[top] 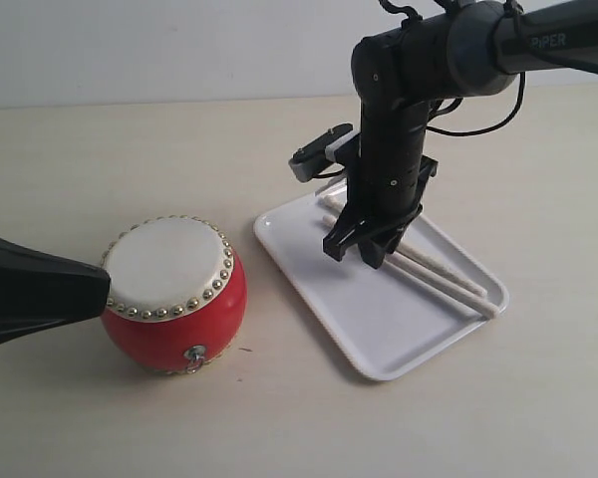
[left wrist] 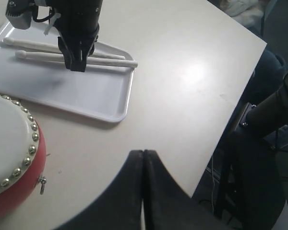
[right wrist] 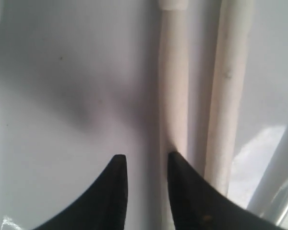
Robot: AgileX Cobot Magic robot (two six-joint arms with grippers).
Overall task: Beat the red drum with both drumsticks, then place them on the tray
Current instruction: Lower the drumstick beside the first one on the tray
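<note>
The red drum (top: 175,295) with its cream skin and gold studs stands on the table left of the white tray (top: 364,329). Both drumsticks (top: 448,281) lie side by side along the tray's far edge. My right gripper (top: 357,246) hangs low over the tray, open, with nothing between its fingers; in the right wrist view one drumstick (right wrist: 174,86) lies just beside one fingertip and the other drumstick (right wrist: 229,91) runs beyond it. My left gripper (left wrist: 143,152) is shut and empty, held over bare table beside the red drum (left wrist: 12,158), away from the tray (left wrist: 93,93).
The table's edge (left wrist: 230,110) runs off to one side in the left wrist view, with dark equipment beyond it. Pale tabletop lies around the drum and tray. The left arm's black body (top: 30,289) reaches in at the left edge of the exterior view.
</note>
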